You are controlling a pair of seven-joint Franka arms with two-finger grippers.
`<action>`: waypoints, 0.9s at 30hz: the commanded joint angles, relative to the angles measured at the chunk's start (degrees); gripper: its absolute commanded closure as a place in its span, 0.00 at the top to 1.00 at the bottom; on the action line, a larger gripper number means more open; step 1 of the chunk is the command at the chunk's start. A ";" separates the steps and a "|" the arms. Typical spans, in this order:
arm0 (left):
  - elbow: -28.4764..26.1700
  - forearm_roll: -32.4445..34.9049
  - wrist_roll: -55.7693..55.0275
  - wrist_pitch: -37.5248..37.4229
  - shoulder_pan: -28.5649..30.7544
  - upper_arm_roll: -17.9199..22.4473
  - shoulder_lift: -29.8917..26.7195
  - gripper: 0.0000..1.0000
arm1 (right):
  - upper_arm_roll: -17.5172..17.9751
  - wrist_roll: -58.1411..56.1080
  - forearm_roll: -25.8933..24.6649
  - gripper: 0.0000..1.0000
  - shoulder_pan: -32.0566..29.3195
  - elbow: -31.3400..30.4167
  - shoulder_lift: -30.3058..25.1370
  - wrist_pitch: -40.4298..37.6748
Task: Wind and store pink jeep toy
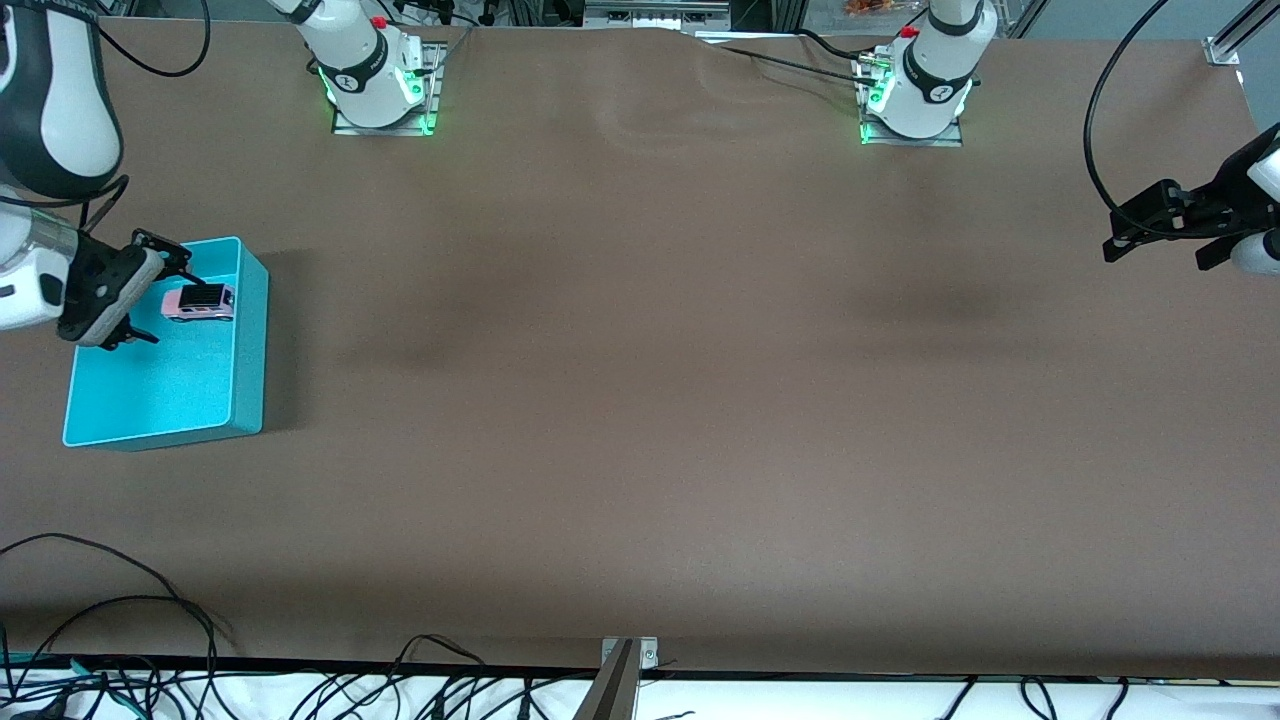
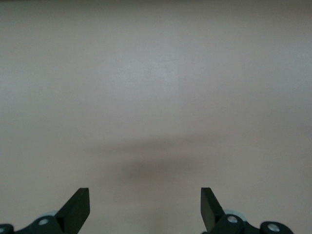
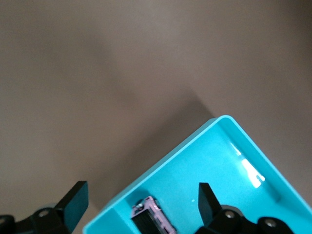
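Note:
The pink jeep toy [image 1: 201,302], pale pink with a black roof, lies inside the turquoise bin [image 1: 251,330] at the right arm's end of the table, in the part of the bin farther from the front camera. It also shows in the right wrist view [image 3: 152,219], in a corner of the bin [image 3: 234,161]. My right gripper [image 1: 160,292] is open and empty, hovering over the bin just beside the jeep [image 3: 141,202]. My left gripper [image 1: 1160,235] is open and empty over the bare mat at the left arm's end of the table [image 2: 145,202].
A brown mat [image 1: 640,380] covers the table. Black cables [image 1: 120,640] lie along the edge nearest the front camera. The two arm bases [image 1: 380,80] stand along the edge farthest from the front camera.

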 commanded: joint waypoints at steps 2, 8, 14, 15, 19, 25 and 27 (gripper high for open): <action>1.70 -0.13 -0.26 -1.05 0.13 0.00 0.67 1.00 | 1.58 15.51 -0.01 1.00 -0.21 5.35 0.55 -5.84; 1.79 0.04 -0.26 -0.97 0.13 0.00 0.76 1.00 | 2.20 25.09 -0.01 1.00 -0.21 8.77 0.63 -6.37; 1.79 0.04 -0.17 -0.97 0.13 0.35 0.67 1.00 | 2.72 34.68 -0.01 1.00 -0.29 12.64 0.72 -11.10; 1.79 0.04 0.01 -0.97 0.13 0.44 0.67 1.00 | 2.72 36.34 -0.01 1.00 -0.29 13.69 0.98 -12.42; 1.79 0.04 0.01 -0.97 0.13 0.44 0.67 1.00 | 2.90 46.70 -1.06 1.00 -0.29 19.14 1.51 -18.13; 1.79 0.13 -0.08 -0.88 0.13 0.44 0.67 1.00 | 2.99 57.01 -4.14 1.00 -0.03 23.98 1.43 -22.89; 1.79 0.13 -0.08 -0.79 0.13 0.44 0.76 1.00 | 2.90 57.28 -4.49 1.00 -0.03 25.21 1.43 -23.95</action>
